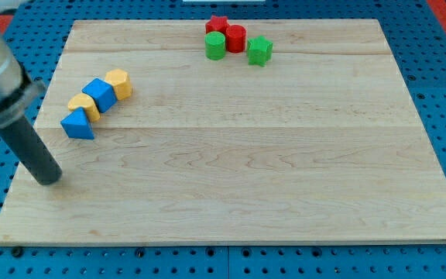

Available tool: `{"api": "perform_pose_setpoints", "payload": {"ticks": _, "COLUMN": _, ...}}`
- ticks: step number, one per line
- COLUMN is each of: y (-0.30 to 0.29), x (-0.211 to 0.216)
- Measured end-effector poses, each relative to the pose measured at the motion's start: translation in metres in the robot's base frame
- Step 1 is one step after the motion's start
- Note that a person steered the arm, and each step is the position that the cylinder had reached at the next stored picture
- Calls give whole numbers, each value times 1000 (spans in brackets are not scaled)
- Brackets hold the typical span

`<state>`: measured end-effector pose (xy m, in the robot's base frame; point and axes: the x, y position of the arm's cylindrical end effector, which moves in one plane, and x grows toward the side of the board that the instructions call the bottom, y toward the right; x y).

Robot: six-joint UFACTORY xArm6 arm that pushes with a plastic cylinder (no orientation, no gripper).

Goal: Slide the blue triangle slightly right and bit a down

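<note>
The blue triangle [77, 125] lies near the left edge of the wooden board [238, 170], at the lower end of a diagonal row of blocks. Touching it up and to the right is a yellow block [84, 105], and further on are a blue cube [100, 94] and a yellow hexagonal block [119, 82]. My tip [49, 180] rests on the board below and a little left of the blue triangle, clearly apart from it. The rod slants up toward the view's top left.
At the view's top centre sits a cluster: a red star [217, 25], a red cylinder [235, 37], a green cylinder [215, 46] and a green star-like block [259, 50]. Blue pegboard [440, 93] surrounds the board.
</note>
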<state>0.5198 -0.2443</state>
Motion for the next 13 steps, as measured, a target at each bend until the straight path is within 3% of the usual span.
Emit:
{"api": "perform_pose_setpoints", "payload": {"ticks": 1, "y": 9, "x": -49}}
{"api": "perform_pose_setpoints", "payload": {"ticks": 2, "y": 22, "x": -3}}
{"api": "perform_pose_setpoints", "payload": {"ticks": 4, "y": 176, "x": -20}}
{"api": "perform_pose_setpoints", "payload": {"ticks": 5, "y": 131, "x": 11}}
{"api": "perform_pose_setpoints", "payload": {"ticks": 8, "y": 91, "x": -66}}
{"api": "perform_pose_setpoints", "payload": {"ticks": 9, "y": 92, "x": -39}}
{"api": "perform_pose_setpoints", "payload": {"ticks": 10, "y": 41, "x": -6}}
{"api": "perform_pose_setpoints", "payload": {"ticks": 12, "y": 6, "x": -33}}
{"api": "perform_pose_setpoints", "payload": {"ticks": 13, "y": 16, "x": -94}}
